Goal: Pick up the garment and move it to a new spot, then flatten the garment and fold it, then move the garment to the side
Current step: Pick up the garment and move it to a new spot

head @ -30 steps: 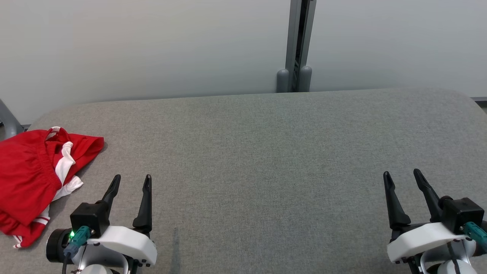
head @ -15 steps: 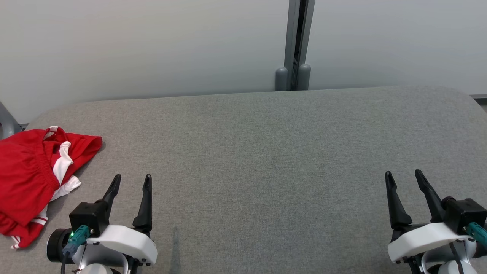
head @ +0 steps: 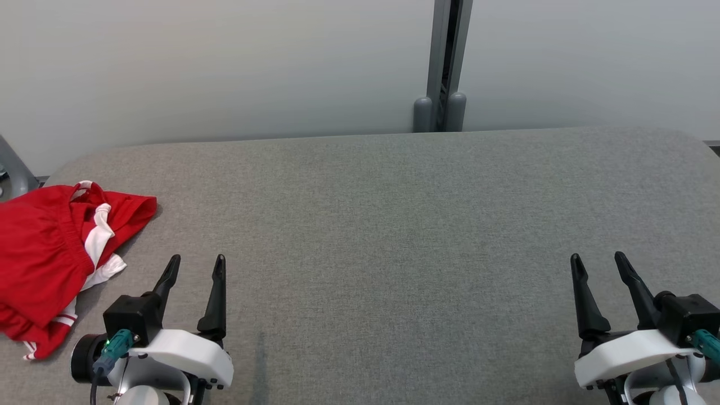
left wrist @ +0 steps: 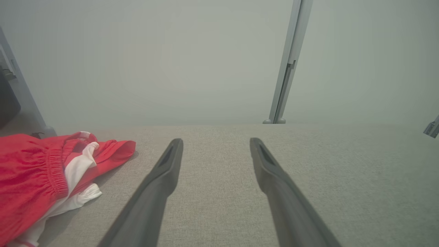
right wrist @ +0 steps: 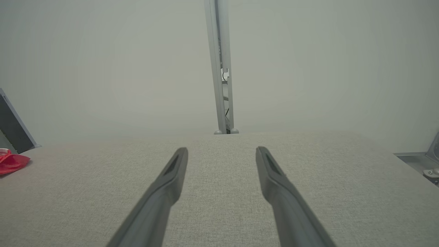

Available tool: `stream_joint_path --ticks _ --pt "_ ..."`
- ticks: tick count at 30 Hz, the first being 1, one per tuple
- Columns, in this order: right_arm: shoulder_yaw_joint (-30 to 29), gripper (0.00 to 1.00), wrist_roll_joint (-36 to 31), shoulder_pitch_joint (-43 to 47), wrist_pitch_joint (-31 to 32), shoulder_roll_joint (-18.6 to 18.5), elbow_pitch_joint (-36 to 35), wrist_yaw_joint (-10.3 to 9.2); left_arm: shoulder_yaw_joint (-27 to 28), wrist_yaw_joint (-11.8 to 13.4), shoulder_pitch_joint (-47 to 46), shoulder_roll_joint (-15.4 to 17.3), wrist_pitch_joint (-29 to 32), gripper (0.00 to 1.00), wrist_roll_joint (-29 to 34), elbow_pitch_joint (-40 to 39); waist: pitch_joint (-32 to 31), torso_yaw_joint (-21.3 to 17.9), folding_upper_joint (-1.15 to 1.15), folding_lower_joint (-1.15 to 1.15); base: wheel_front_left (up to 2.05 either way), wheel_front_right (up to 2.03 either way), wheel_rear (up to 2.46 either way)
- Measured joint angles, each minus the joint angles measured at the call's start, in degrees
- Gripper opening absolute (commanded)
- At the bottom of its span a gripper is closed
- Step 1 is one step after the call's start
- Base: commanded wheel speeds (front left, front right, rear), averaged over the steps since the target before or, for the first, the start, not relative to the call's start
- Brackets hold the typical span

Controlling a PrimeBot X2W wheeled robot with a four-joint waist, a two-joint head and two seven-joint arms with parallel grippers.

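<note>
Garment point(head: 39, 253) crumpled, red/white, on grey woven tbl point(head: 394, 225); L tool point(head: 197, 259) & R tool point(head: 597, 256) spread.

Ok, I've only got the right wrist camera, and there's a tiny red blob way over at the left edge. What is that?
Observer: That's the garment, red with white trim and an elastic waistband.
Operator: Is the other arm holding it?
Observer: No. The left gripper is beside it, apart from it, jaws open and empty.
Operator: Is it folded yet?
Observer: Not yet. It lies crumpled in a heap on the grey table, one white strip sticking out toward the left gripper.
</note>
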Motion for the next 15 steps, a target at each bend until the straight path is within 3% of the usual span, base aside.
stream_joint_path --ticks 7,15 --pt "0.6 1.0 0.1 0.0 0.2 0.0 -1.5 0.0 1.0 0.5 -1.3 0.0 -0.9 1.0 -1.1 0.3 0.5 3.4 0.0 0.0 0.0 0.0 0.0" --pt "2.2 1.0 0.3 -0.5 0.8 0.1 -3.2 0.0 1.8 0.4 -2.1 0.1 -2.7 1.0 -2.5 1.4 1.2 10.4 0.0 0.0 0.0 0.0 0.0"
